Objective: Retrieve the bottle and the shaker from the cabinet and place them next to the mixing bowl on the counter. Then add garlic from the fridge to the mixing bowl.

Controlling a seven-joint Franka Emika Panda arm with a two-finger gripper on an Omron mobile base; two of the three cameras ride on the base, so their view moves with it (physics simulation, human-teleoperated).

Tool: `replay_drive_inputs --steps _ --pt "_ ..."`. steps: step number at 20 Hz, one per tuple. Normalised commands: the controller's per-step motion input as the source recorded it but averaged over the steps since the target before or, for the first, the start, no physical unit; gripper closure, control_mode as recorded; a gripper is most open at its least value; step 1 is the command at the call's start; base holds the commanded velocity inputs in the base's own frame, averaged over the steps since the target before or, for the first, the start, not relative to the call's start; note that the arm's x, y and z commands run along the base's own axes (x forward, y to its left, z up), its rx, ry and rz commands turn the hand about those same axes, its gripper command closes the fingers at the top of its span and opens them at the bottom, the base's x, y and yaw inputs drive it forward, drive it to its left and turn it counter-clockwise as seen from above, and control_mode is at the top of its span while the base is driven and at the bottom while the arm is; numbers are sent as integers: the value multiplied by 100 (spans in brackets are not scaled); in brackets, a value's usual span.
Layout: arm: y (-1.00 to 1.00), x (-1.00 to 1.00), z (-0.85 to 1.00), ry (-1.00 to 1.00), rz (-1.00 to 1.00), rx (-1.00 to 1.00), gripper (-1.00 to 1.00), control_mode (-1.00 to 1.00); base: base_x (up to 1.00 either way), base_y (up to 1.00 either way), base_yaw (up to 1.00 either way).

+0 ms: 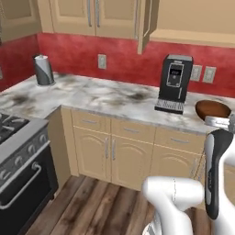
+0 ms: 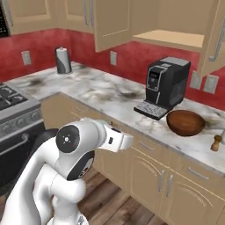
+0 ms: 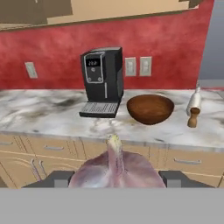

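Wall cabinet [image 2: 176, 39]: tan, two doors swung open, its tan shelf bare where it can be seen; the neighbouring doors carry long grey bar handles.

Worktop [image 2: 105, 94]: white-grey marble with dark and golden veins, running along the red wall and turning a corner toward the black stove [image 1: 18, 156] at the left. Tan base cupboards and drawers stand beneath it.

Coffee machine [image 3: 101, 81]: black, upright on the worktop against the wall, grey drip tray at its foot. Its front panel has a small lit display; the characters are too small to read, and no brand or label can be made out on any item.

Mixing bowl [image 3: 150, 108]: dark reddish-brown wood, upright on the worktop just beside the coffee machine.

Paper towel roll [image 1: 43, 69]: upright in the far corner of the worktop, well apart from the bowl.

Bottle [image 3: 194, 101]: white-grey, thin neck, standing on the worktop near the bowl, on the side away from the machine.

Shaker [image 3: 192, 117]: brown wood, round knob top, just in front of the bottle, apparently touching it.

Garlic [image 3: 116, 168]: a pale purplish bulb with a pointed tip, seen close in the hand view, sitting between the two dark fingers of the pincer [image 3: 114, 178], which is clamped on it. The bulb is held out in front of the worktop, short of the bowl.
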Motion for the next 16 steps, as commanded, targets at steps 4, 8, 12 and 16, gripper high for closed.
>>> replay_drive_inputs --steps 4,8,12,16 --pt "0 0 0 0 0 0 100 100 57 -56 -25" --pt "0 0 0 0 0 0 100 100 56 -47 -26" --pt "0 0 0 0 0 0 100 100 57 -38 -26" --pt "0 0 0 0 0 0 100 100 55 -29 -25"
